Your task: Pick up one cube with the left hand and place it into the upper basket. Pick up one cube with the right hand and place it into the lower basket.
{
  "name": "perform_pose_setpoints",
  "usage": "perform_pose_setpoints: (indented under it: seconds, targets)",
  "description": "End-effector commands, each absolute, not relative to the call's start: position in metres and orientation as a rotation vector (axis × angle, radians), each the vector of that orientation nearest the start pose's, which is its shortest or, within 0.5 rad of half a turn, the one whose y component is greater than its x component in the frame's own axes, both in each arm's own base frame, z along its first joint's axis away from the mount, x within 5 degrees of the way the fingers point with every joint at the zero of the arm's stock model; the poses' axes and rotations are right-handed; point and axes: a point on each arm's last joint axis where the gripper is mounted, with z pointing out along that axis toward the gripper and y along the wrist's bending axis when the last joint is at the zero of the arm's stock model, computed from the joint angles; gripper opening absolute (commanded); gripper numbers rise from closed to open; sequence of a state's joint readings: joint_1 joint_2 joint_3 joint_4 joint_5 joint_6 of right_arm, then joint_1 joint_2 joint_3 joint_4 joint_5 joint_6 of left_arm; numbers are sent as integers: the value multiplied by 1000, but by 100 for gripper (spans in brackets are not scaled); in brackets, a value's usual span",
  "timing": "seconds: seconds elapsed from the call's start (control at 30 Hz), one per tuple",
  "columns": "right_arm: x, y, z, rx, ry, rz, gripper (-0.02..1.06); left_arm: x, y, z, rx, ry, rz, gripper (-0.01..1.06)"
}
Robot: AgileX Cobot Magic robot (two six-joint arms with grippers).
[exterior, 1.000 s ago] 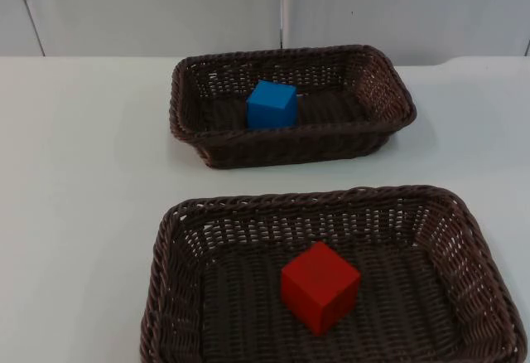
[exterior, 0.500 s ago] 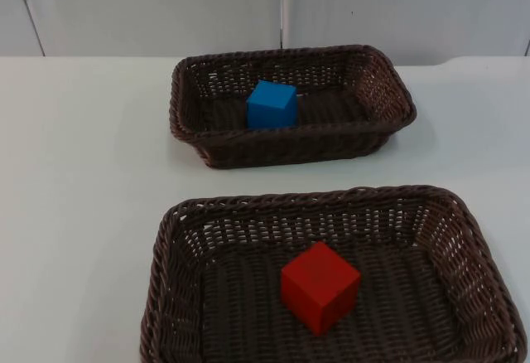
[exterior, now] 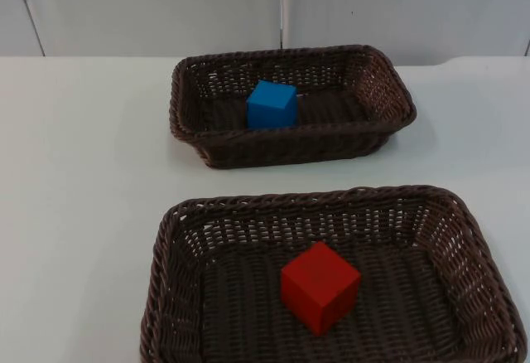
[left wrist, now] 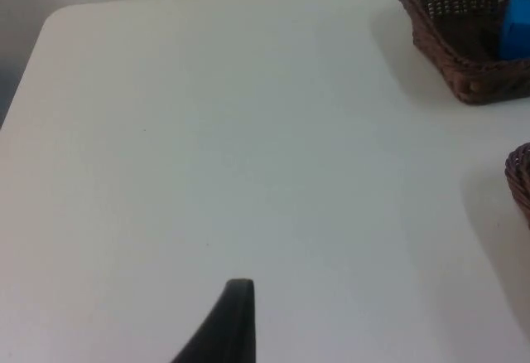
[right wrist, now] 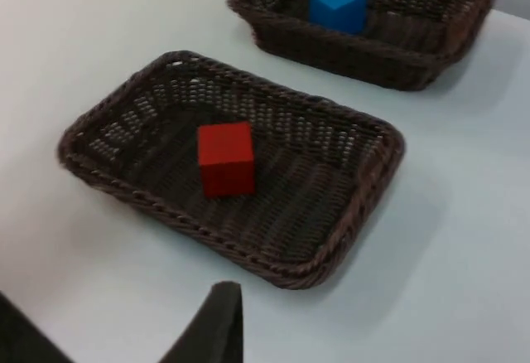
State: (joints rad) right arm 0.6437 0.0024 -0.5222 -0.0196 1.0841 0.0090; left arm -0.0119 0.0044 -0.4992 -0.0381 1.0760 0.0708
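Blue cube (exterior: 272, 104) sits in upper dark brown wicker basket (exterior: 383, 81); red cube (exterior: 320, 286) in lower dark brown wicker basket (exterior: 178, 239). No readable writing. Left gripper (left wrist: 233, 317), right gripper (right wrist: 217, 323) over white table (exterior: 83, 172); claw state unclear.

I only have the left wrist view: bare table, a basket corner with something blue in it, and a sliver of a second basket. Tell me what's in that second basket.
Observer: The lower basket holds one red cube, resting on the basket floor near the middle.
Operator: Confirm the blue thing.
Observer: It's a blue cube, alone in the upper basket.
Operator: Report the right gripper.
Observer: The right gripper hangs over the table just outside the lower basket's rim. Your left gripper is over bare table, away from both baskets.
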Motion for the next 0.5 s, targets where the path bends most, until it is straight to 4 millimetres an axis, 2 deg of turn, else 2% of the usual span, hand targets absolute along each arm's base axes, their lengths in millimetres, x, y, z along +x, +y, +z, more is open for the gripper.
perform_pose_setpoints:
  seconds: [0.0, 0.47]
  targets:
    - [-5, -5, 280, -598, 1978, 357, 105, -5, -3, 275, 81, 2062, -7, 105]
    - [-7, -4, 280, -339, 2025, 199, 105, -5, -3, 275, 81, 2062, -7, 105]
